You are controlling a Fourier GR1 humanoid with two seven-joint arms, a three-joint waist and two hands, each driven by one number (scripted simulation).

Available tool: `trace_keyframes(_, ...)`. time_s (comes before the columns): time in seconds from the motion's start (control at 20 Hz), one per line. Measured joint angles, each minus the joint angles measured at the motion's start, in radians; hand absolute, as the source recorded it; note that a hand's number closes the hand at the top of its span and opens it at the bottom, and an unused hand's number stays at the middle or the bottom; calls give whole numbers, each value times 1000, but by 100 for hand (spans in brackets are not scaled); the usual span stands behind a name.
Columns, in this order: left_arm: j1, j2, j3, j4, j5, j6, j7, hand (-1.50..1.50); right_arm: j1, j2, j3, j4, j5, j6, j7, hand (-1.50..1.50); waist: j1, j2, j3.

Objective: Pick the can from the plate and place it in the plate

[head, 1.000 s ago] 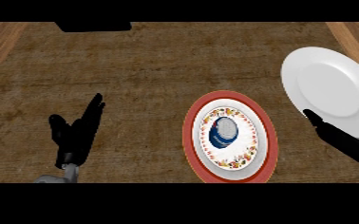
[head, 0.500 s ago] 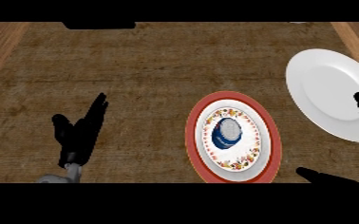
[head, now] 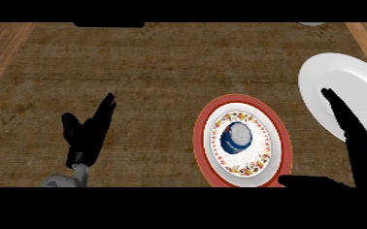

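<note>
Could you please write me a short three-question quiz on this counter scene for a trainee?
1. True or false: the can stands on the red-rimmed plate.
2. Which hand is nearer the can? A) left hand B) right hand
3. Fill in: the plain white plate lies to the ____ of the red-rimmed plate, as the robot sees it.

Key:
1. True; the can sits at that plate's middle, and neither hand touches it.
2. B; the right hand shows open at the view's right edge, its fingers over the white plate and its thumb by the red-rimmed plate's lower edge. The left hand rests open at lower left.
3. right
</note>
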Motion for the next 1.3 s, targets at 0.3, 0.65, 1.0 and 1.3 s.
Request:
trace_keyframes(0.3,18,-10,8,-21,-9,-2,3,0,-109,128,114,115,119,49,64,-150,-3,-1,1)
trace_keyframes(0.65,36,-4,27,-36,-14,-22,13,0,-162,309,197,229,187,86,92,-150,-9,-2,2)
trace_keyframes(1.0,39,-26,36,-27,-32,-34,5,0,-161,405,207,293,277,108,80,-150,-15,-4,4)
trace_keyframes(1.3,36,-36,48,-15,-40,-45,2,0,-131,429,195,342,347,139,72,-150,-18,-5,5)
